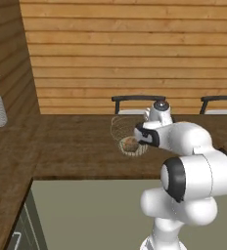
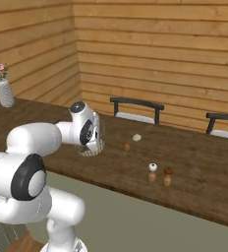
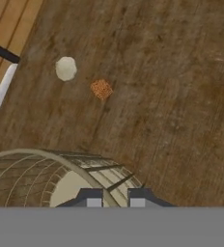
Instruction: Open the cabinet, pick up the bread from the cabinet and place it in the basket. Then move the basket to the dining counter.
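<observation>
My gripper is shut on the rim of the wire basket; the thin wire runs between the two fingertips. In the left base view the basket hangs at the gripper, low over the dining counter. The brown bread lies inside it. I cannot tell whether the basket touches the wood. The right base view shows the basket at the gripper, near the front of the dining counter. The cabinet is partly in view.
A pale lump and a small orange-brown lump lie on the counter beyond the basket. Two shakers stand to the right. A white vase with flowers is at the far left. Two dark chairs face the far edge.
</observation>
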